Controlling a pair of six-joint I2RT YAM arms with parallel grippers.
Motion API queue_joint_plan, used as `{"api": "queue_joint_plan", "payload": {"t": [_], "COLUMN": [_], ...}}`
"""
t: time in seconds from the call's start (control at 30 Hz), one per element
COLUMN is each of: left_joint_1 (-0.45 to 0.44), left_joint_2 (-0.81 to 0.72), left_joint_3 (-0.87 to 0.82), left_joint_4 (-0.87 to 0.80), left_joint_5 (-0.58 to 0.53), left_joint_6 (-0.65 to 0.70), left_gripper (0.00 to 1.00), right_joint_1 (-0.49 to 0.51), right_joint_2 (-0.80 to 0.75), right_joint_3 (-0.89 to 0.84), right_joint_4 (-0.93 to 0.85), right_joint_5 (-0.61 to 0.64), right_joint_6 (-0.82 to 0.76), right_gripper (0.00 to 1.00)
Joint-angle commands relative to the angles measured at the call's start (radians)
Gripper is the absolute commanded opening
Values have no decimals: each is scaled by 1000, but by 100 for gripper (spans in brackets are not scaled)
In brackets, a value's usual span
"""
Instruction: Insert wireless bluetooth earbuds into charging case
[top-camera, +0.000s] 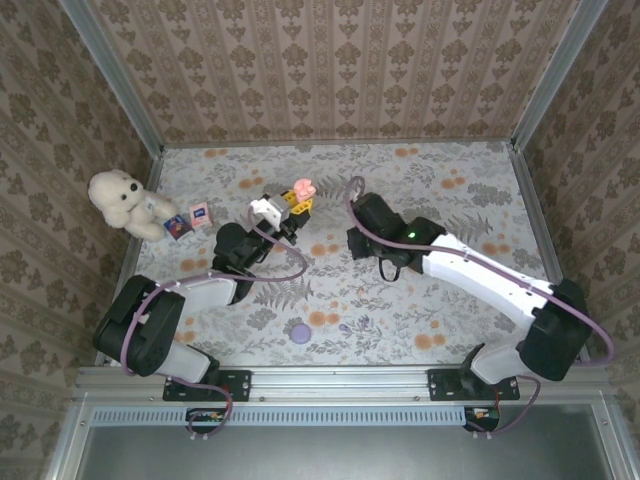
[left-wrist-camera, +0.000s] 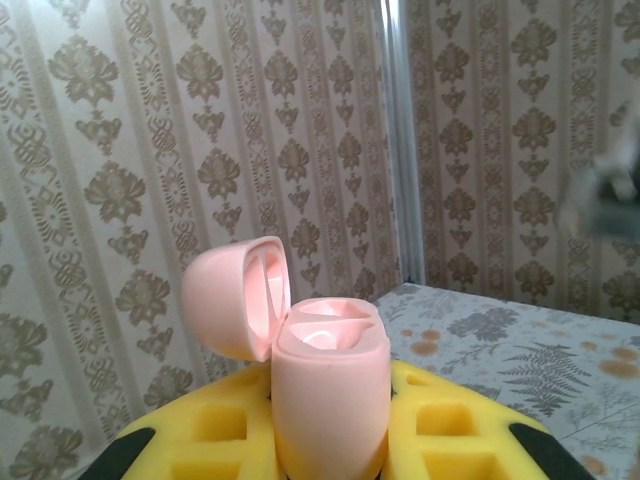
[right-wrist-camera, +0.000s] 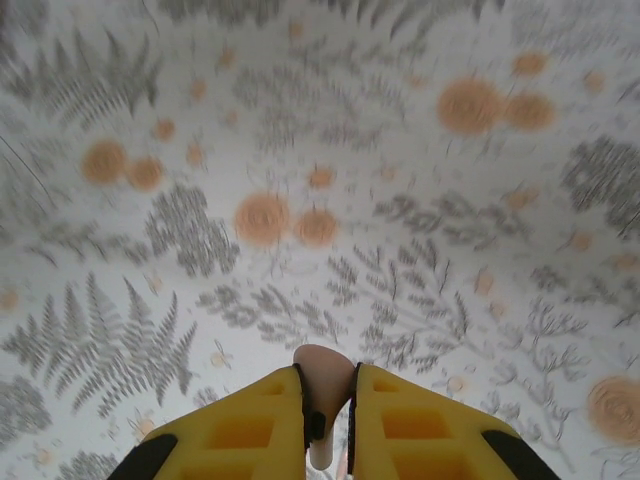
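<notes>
The pink charging case stands upright between the yellow fingers of my left gripper, which is shut on it. Its lid is flipped open to the left, and two hollow wells show in its top. From above, the case is held over the back part of the table. My right gripper is shut on a pink earbud, its rounded head poking out past the yellow fingertips and its stem between them, above the flowered table. The right arm's wrist hangs to the right of the case.
A white teddy bear sits at the far left with two small cards beside it. A small purple round thing lies near the front edge. Patterned walls enclose the flowered table on three sides.
</notes>
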Motion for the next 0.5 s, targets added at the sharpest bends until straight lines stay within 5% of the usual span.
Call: {"api": "queue_joint_plan", "payload": {"t": [0.0,0.47], "left_joint_1": [-20,-80], "left_joint_2": [-12,30], "left_joint_3": [45,134], "left_joint_4": [27,8], "left_joint_5": [75,140], "left_joint_6": [-16,-4], "left_gripper": [0,0], "right_joint_1": [-26,-55], "right_joint_2": [-74,-141], "right_joint_3": [68,165], "right_joint_4": [35,266], "right_joint_5": [8,-189], "right_joint_6": [-64,-183], "right_gripper": [17,18]}}
